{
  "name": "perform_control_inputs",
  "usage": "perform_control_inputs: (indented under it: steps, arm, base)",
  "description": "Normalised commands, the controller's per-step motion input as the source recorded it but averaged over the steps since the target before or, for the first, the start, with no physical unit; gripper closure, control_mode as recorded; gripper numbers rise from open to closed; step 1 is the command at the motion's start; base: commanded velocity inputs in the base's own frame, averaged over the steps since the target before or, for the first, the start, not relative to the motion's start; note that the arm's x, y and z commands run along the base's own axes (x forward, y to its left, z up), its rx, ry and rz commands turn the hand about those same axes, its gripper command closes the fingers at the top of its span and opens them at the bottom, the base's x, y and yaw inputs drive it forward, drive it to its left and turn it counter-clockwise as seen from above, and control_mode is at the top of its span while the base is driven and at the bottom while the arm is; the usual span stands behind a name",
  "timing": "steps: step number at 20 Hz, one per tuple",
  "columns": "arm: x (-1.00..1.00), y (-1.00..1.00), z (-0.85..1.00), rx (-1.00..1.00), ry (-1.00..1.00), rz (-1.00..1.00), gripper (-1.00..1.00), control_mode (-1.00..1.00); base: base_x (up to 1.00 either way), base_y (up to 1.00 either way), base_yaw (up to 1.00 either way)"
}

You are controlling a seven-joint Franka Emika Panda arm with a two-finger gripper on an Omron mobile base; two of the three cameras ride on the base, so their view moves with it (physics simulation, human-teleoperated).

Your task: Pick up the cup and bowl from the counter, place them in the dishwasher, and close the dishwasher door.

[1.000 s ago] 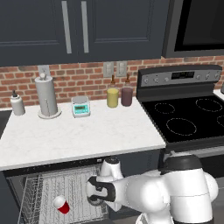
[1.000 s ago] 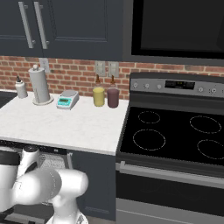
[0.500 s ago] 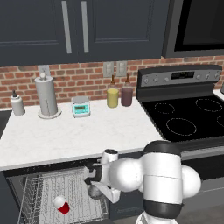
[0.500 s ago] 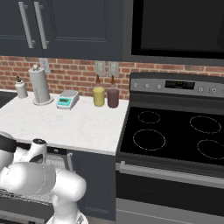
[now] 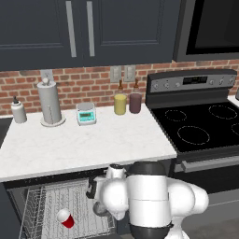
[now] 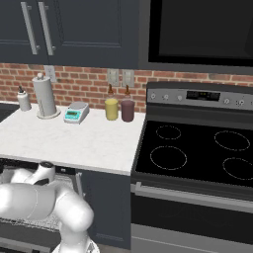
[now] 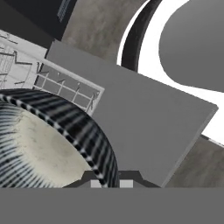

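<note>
The arm is bent low in front of the counter, with the gripper brought down over the wire rack of the dishwasher. In the hand view, the bowl is seen right at the fingertips, its ribbed rim passing between the two small dark tips, so the fingers are closed on the rim and the bowl is held. In the left base view the bowl is seen as a small grey shape just below the hand, above the rack; whether it touches the wires cannot be told.

The cup is lying on its side in the rack, to the left of the gripper and apart from it. The dishwasher door is seen in the hand view as a flat grey panel folded down beneath the hand.

At the back of the counter a paper towel roll, a small scale, a yellow canister and a maroon canister are lined up against the brick wall, with the black stovetop just to the right of the counter
</note>
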Motion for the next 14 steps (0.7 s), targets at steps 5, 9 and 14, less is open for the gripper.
perform_control_inputs:
  steps: [5, 9, 14]
  arm:
    - [0.00, 0.28, -0.26, 0.00, 0.00, 0.00, 1.00, -1.00]
    - [0.00, 0.43, -0.06, 0.00, 0.00, 0.00, 1.00, -1.00]
    - [0.00, 0.39, -0.08, 0.00, 0.00, 0.00, 1.00, -1.00]
  base:
    - [0.00, 0.00, 0.00]
    - [0.00, 0.00, 0.00]
    - [0.00, 0.00, 0.00]
